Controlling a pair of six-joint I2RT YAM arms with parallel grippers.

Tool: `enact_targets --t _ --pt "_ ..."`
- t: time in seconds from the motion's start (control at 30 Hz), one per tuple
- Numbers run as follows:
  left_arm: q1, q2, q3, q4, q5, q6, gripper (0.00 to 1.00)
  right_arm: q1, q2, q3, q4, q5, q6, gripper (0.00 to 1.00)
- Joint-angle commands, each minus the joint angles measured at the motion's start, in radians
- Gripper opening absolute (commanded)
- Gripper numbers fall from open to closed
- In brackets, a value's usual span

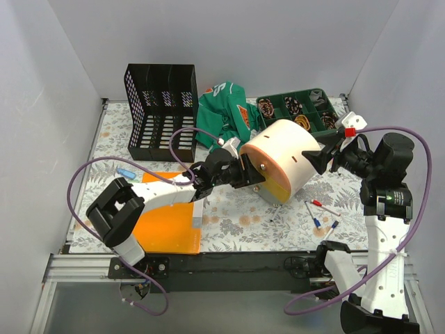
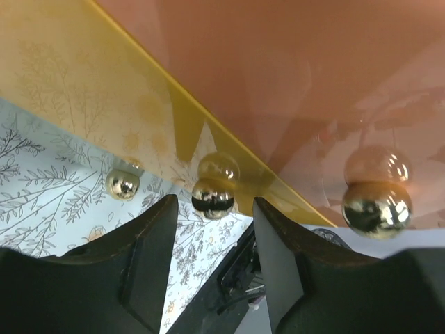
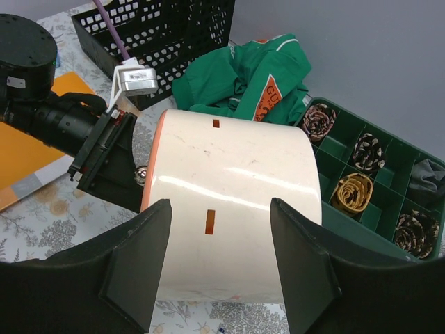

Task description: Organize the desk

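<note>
The desk (image 1: 229, 216) has a white cover with grey ferns and orange flowers. A large white cylinder (image 1: 288, 156) with a peach-orange front lies on its side at the middle. My left gripper (image 1: 247, 174) is open at the front. In the left wrist view the glossy front (image 2: 313, 83) fills the top, and a gold ball knob (image 2: 213, 196) sits just beyond my left gripper (image 2: 215, 229). My right gripper (image 1: 323, 156) is open at the cylinder's other end. In the right wrist view my right gripper (image 3: 220, 216) frames the white wall (image 3: 236, 174) without holding it.
A black mesh file holder (image 1: 161, 111) stands at the back left, with a green garment (image 1: 226, 115) beside it. A green compartment tray (image 1: 314, 94) holds coiled items at the back right. An orange folder (image 1: 167, 223) lies front left. Pens (image 1: 320, 209) lie front right.
</note>
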State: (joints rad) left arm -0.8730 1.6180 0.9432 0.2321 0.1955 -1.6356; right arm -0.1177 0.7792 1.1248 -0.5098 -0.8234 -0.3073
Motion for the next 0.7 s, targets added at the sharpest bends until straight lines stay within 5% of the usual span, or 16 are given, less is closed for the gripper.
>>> enact_targets --t 0.0,0.33,0.67 --pt "-0.003 0.013 0.058 0.003 0.002 0.009 0.43 -0.007 -0.009 -0.003 0.045 -0.025 0.019 0.67" --pt "0.015 -0.004 0.032 0.015 0.015 0.036 0.20 -0.010 -0.011 -0.005 0.045 -0.033 0.017 0.67" --pt "0.017 -0.242 -0.141 -0.003 0.073 0.083 0.17 -0.011 -0.011 -0.007 0.044 -0.045 0.011 0.68"
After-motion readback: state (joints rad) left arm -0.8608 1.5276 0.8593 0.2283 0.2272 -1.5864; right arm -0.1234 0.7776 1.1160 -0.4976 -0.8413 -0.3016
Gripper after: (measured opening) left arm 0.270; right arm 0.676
